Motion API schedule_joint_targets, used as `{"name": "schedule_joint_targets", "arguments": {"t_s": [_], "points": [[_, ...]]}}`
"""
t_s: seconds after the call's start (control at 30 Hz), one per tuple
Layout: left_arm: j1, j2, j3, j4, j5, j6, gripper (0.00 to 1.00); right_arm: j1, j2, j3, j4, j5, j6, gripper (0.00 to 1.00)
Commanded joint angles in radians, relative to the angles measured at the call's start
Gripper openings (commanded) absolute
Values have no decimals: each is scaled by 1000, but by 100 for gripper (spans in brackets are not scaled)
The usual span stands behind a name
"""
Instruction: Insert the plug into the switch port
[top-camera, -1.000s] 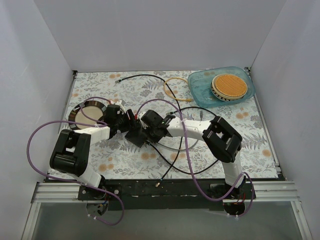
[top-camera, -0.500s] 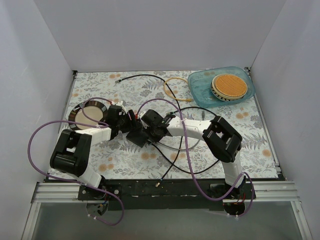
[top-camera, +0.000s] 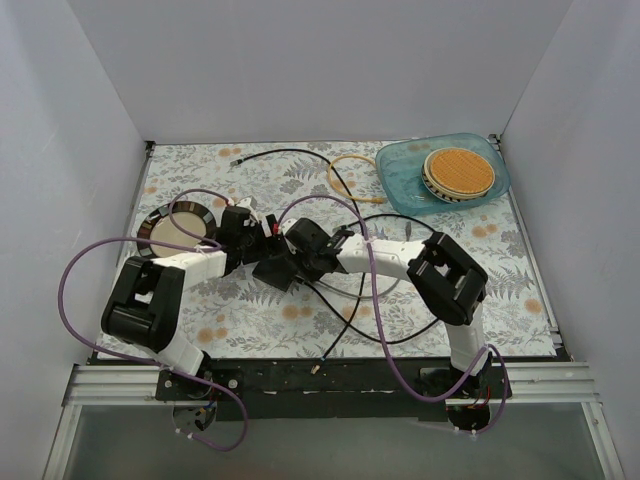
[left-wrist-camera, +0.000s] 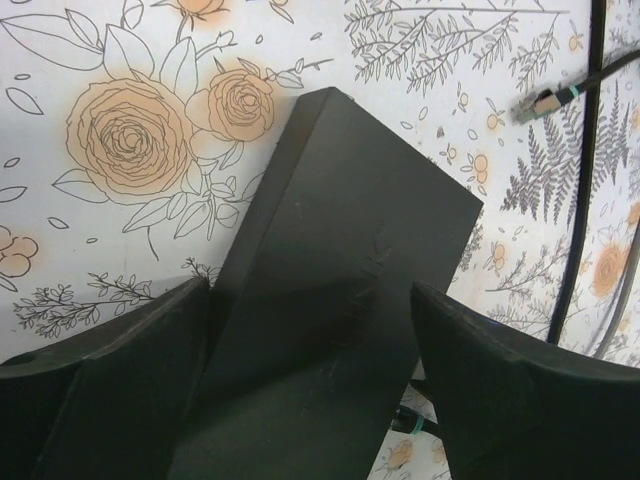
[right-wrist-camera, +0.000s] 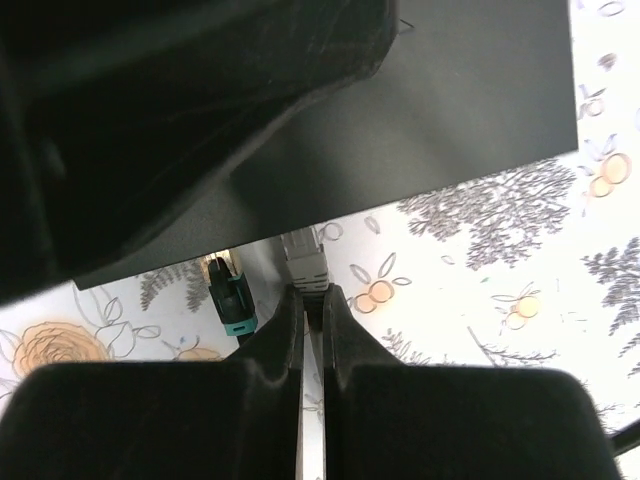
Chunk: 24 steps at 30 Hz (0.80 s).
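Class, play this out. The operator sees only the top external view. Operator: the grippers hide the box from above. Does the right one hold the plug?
Observer: Yes. The right wrist view shows the right gripper shut on a grey plug, its tip at the box edge.
Operator: Is that edge free?
Observer: No, a teal plug sits just beside it.
Operator: And the left gripper?
Observer: In the left wrist view, the left gripper is opening around the box.

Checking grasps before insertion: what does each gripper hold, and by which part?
Right gripper: the plug, jaws shut on its rear end. Left gripper: nothing, jaws opening around the black switch box.
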Motion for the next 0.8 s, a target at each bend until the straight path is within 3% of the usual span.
{"name": "schedule_joint_targets", "arguments": {"t_s": [0.0,0.1,0.47,0.77], "points": [[-67,-8,21,-142,88,-19,86,4,-51,-23,305,10,-1,1],[-59,-43,26,-158,28,-22,98,4,-68,-68,309,5,8,1],[-30,-155,27,-208,-154,-31,98,4,-76,-102,244,-33,19,4],[-26,-207,24,-225,-193,-38,98,6,-127,-175,184,-16,48,25]]}}
